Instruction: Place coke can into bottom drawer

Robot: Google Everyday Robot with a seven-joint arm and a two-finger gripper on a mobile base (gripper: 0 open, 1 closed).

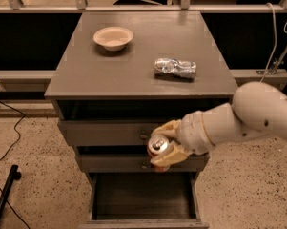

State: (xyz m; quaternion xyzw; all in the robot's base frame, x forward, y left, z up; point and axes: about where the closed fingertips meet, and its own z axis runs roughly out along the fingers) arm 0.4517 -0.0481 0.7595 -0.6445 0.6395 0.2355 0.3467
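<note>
The gripper [161,148] hangs in front of the cabinet, level with the gap between the top drawer [105,133] and the middle drawer [115,162], just right of their small knobs. Its two tan fingers [168,127] are closed around the coke can [157,145], one above and one below. The can's silver top faces the camera, and only a sliver of red shows at its lower edge. The white arm [250,116] reaches in from the right, its bulk standing right of the cabinet's right edge.

Below the held can, the bottom drawer [92,199] is pulled out toward the near side. The can appears to sit over the drawer's far end rather than its middle, though the angle makes this hard to judge. The drawer's inside is dim, and only a dark floor shows between its walls.

On the cabinet top [86,75], a pale bowl [113,37] sits toward the far left. A crushed silver can [175,67] lies on its side nearer the right edge, well apart from the bowl.
</note>
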